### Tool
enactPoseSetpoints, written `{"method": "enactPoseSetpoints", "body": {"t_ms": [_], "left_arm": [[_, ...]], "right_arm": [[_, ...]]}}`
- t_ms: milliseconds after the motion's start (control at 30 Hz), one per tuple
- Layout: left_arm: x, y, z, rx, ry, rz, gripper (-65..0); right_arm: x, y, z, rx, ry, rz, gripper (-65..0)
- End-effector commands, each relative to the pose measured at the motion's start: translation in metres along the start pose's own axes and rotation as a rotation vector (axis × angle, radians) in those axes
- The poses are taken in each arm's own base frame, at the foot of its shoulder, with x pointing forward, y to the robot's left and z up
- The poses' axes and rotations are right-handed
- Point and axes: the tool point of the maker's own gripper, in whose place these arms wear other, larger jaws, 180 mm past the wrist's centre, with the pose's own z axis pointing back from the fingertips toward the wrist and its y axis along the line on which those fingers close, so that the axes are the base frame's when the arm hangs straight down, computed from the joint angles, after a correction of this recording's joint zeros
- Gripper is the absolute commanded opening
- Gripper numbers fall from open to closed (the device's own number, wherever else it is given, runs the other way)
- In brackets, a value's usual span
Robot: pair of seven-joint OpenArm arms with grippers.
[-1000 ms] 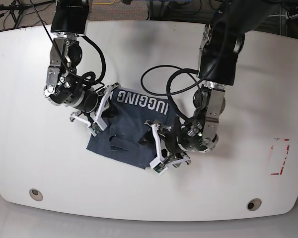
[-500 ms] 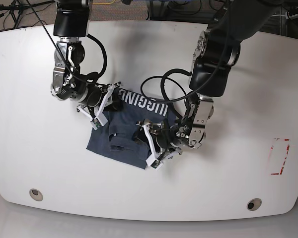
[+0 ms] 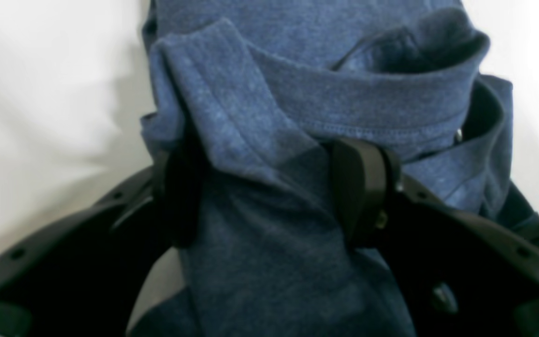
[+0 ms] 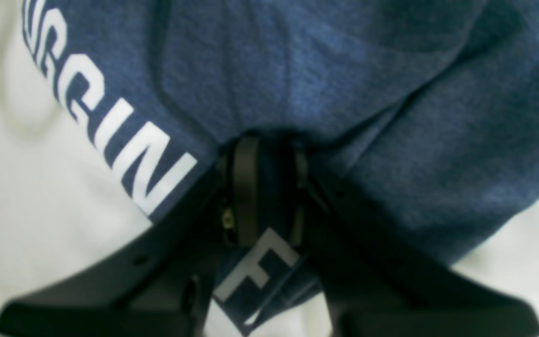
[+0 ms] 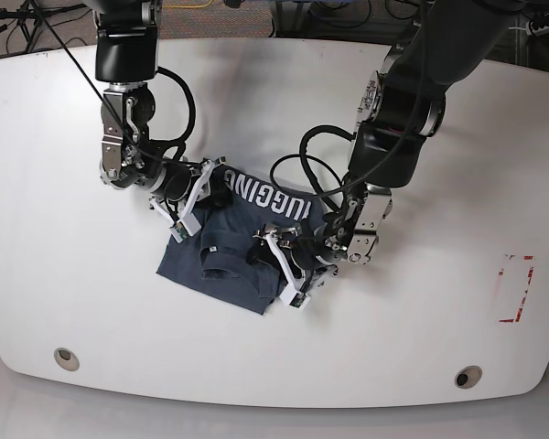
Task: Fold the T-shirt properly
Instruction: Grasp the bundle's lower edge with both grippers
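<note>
The dark navy T-shirt [image 5: 224, 265] lies folded small in the middle of the white table, with white block letters [image 5: 270, 193] along its far edge. My right gripper [image 5: 206, 195] is at the shirt's far left corner. In the right wrist view its fingers [image 4: 246, 187] are pinched shut on an edge of the T-shirt [image 4: 325, 79] beside the letters [image 4: 124, 135]. My left gripper [image 5: 274, 251] is low over the shirt's right part. In the left wrist view its jaws stand wide, and a thick fold of the T-shirt [image 3: 269, 93] runs between the pads [image 3: 358, 187].
The white table [image 5: 439, 320] has a red rectangle mark [image 5: 517, 289] near its right edge and two round holes [image 5: 66, 358] [image 5: 468, 376] along the front. Black cables loop from both arms just above the shirt. Dark gear lies beyond the table's far edge.
My left gripper has come down over the shirt. My right gripper has come down, onto the shirt's far left corner.
</note>
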Motion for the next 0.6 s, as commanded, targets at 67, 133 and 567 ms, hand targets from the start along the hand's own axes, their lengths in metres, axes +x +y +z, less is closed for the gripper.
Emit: {"method": "enactPoseSetpoints", "body": {"t_ms": [67,133,567], "left_arm": [[0.001,0.013,0.005,0.03,0.027,-0.009,-25.0],[-0.01,0.013,0.005,0.03,0.039,0.004,-25.1],[0.022,0.021,0.041,0.057,-0.082,-0.011,-25.0]], "right_arm": [[0.022,0.0,0.009,-0.015,-0.033,0.056,-54.9],[0.032,0.003,0.015,-0.024,-0.037,0.093,-54.9],[0.088,-0.01,0.047,-0.111,-0.084,0.258,-54.9]]}}
